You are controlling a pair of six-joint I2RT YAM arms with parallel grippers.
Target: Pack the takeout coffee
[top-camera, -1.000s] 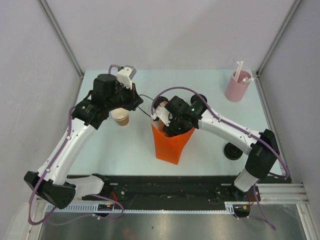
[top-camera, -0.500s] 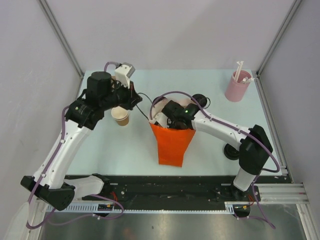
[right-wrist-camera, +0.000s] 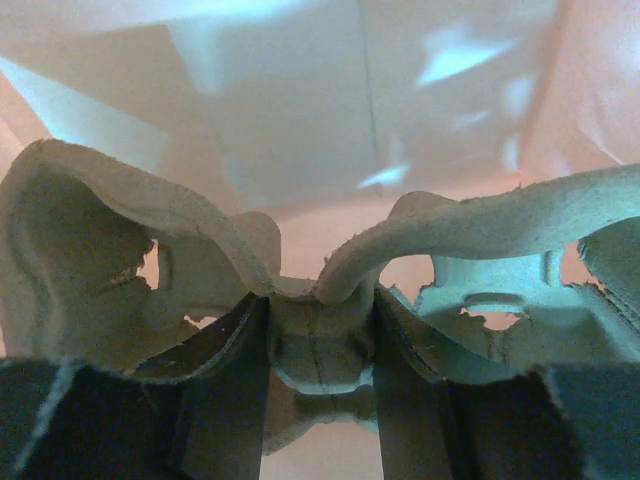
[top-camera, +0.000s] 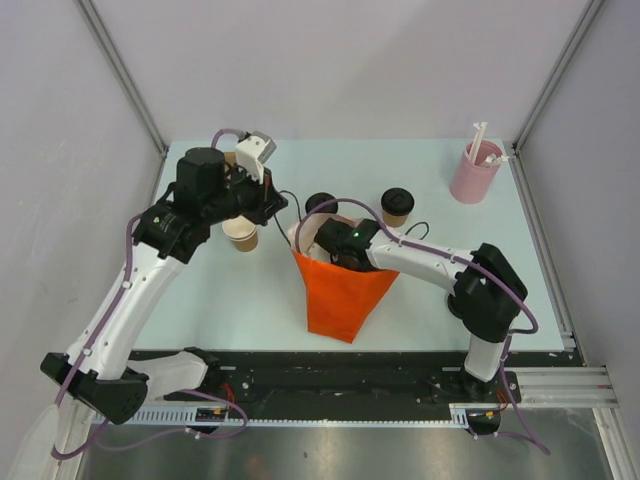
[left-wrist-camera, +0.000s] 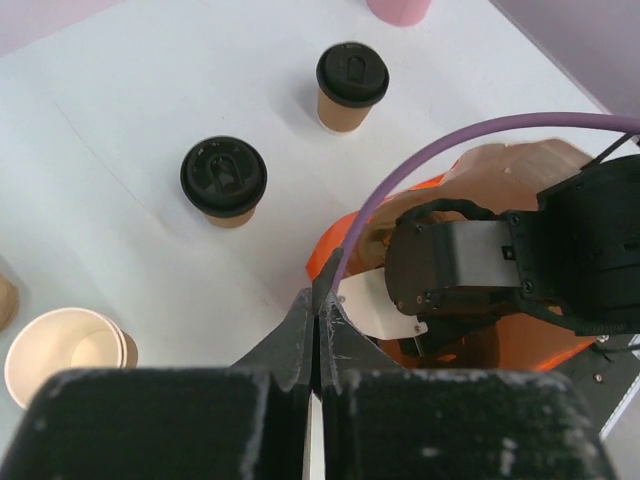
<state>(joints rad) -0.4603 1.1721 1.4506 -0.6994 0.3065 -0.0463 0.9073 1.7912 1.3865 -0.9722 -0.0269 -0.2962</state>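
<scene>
Two lidded cups (top-camera: 322, 204) (top-camera: 397, 203) behind bag (top-camera: 340, 300), tray (right-wrist-camera: 480, 225) inside bag, open cup (top-camera: 241, 234) at left

The top external camera looks steeply down from behind the arm bases over the whole table (top-camera: 250, 300), the left wrist camera hangs close above the two lidded paper cups (left-wrist-camera: 223, 178) (left-wrist-camera: 351, 85) and the orange bag (top-camera: 345, 295), all shared with that overview, and the right wrist camera sits inside the bag, tight against the moulded-pulp cup tray (right-wrist-camera: 480, 225).
</scene>
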